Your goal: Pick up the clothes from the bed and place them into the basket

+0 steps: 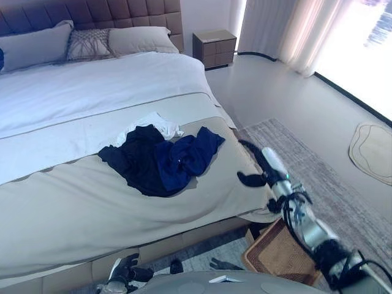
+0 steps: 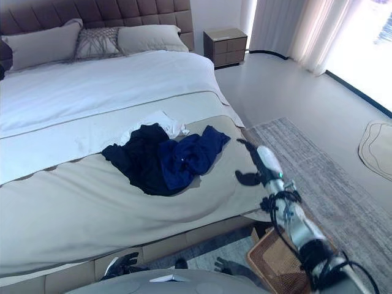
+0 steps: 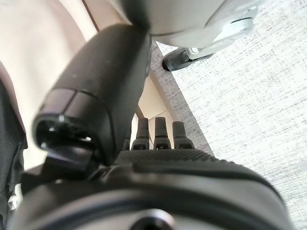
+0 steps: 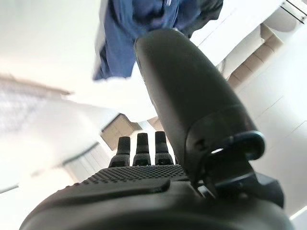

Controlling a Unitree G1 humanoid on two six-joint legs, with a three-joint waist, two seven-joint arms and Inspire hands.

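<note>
Left eye view — basket (image 1: 278,254) half hidden.

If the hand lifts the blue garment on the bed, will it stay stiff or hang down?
The blue garment lies crumpled in soft folds, so it will probably droop. It overlaps the black garment, so that may drag along. The right hand is open and apart from it.
</note>
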